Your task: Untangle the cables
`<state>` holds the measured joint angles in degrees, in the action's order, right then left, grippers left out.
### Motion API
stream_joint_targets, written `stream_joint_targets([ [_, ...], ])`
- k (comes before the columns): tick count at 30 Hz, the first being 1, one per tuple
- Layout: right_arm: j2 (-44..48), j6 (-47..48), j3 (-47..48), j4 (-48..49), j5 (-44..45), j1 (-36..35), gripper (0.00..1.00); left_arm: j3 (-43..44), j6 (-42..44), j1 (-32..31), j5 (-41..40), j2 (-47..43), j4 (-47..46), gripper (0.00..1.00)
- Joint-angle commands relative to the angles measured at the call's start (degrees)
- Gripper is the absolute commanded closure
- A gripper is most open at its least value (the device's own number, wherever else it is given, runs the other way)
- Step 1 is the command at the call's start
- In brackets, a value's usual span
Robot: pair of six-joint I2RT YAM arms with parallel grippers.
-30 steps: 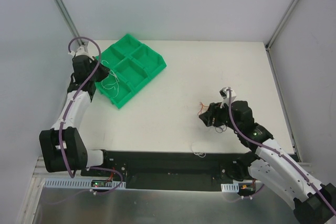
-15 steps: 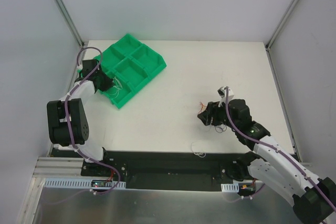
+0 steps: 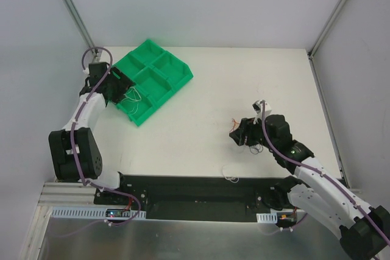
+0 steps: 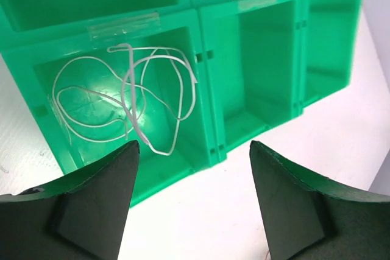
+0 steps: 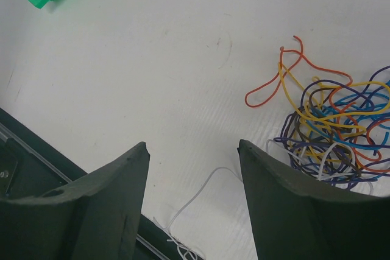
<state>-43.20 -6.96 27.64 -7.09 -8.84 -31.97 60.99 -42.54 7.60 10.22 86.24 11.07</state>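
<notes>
L gripper (image 4: 192, 150) seen spread wide, nothing held, by green tray (image 4: 210, 89); white cable (image 4: 128, 98) laid in tray's lower-left box. R gripper (image 5: 192, 144) spread too, empty; colored tangle (image 5: 338, 129) seen on table, mid-right of frame.

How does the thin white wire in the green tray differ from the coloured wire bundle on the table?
The thin white wire is one colour; the coloured wire bundle mixes several. The white wire lies loosely looped in the green tray; the bundle sits knotted on the white table. Both are thin.
</notes>
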Motion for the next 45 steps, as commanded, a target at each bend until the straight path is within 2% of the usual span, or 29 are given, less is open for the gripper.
stream_joint_targets([
  [1, 0.0, 1.0, 4.2, -0.7, 2.7, 0.2, 0.36, 1.5, -0.1, 0.3, 0.1, -5.8, 1.8, 0.27],
  [4, -2.2, 0.9, 5.1, -1.1, 4.1, 0.3, 0.36, 1.5, 0.3, 0.2, -0.5, -8.8, 1.9, 0.17],
  [6, -3.8, -0.2, 6.5, -2.0, 3.7, 0.2, 0.36, 1.0, 0.8, 0.2, -2.8, -10.7, 1.8, 0.15],
  [8, -5.2, -1.4, 6.7, -2.0, 4.0, 0.3, 0.36, 1.8, 3.2, 0.2, -1.6, -11.4, 1.7, 0.2],
  [11, -8.7, -4.8, 7.1, -3.2, 8.5, 0.3, 0.37, 6.3, 11.5, -2.4, 9.2, -9.4, 0.0, 0.28],
  [13, -11.9, -7.3, 8.8, -6.0, 11.0, 0.3, 0.37, 8.1, 18.1, -7.4, 13.4, -8.4, -0.1, 0.29],
  [15, -14.5, -8.2, 10.2, -7.1, 9.9, 0.4, 0.37, 8.2, 20.6, -14.0, 16.5, -7.3, -0.9, 0.3],
  [18, -16.1, -9.8, 10.6, -8.8, 12.7, 0.6, 0.41, 8.8, 22.6, -25.6, 22.6, -4.5, -1.8, 0.37],
  [20, -14.9, -11.7, 9.4, -9.4, 15.0, 1.4, 0.41, 8.8, 24.6, -31.8, 26.4, -2.6, -2.6, 0.37],
  [23, -10.9, -13.9, 7.6, -12.1, 20.2, 2.7, 0.41, 8.9, 26.6, -39.3, 29.1, 0.7, -2.6, 0.3],
  [29, 3.3, -16.5, 3.3, -17.2, 27.8, 6.7, 0.4, 9.8, 25.0, -48.8, 34.9, 8.7, -3.3, 0.22],
  [33, 11.3, -15.5, 1.3, -17.5, 28.5, 7.2, 0.4, 9.7, 22.3, -55.4, 38.3, 14.0, -6.4, 0.19],
  [36, 13.2, -13.9, 1.2, -17.2, 27.7, 7.2, 0.4, 9.7, 21.5, -59.1, 37.9, 17.4, -8.3, 0.17],
  [41, 11.2, -12.4, 0.8, -14.8, 23.0, 7.2, 0.4, 10.0, 20.9, -61.9, 34.5, 20.2, -10.0, 0.22],
  [45, 8.0, -12.2, -0.3, -11.2, 19.1, 7.2, 0.4, 10.6, 20.3, -63.5, 33.8, 22.5, -10.7, 0.32],
])
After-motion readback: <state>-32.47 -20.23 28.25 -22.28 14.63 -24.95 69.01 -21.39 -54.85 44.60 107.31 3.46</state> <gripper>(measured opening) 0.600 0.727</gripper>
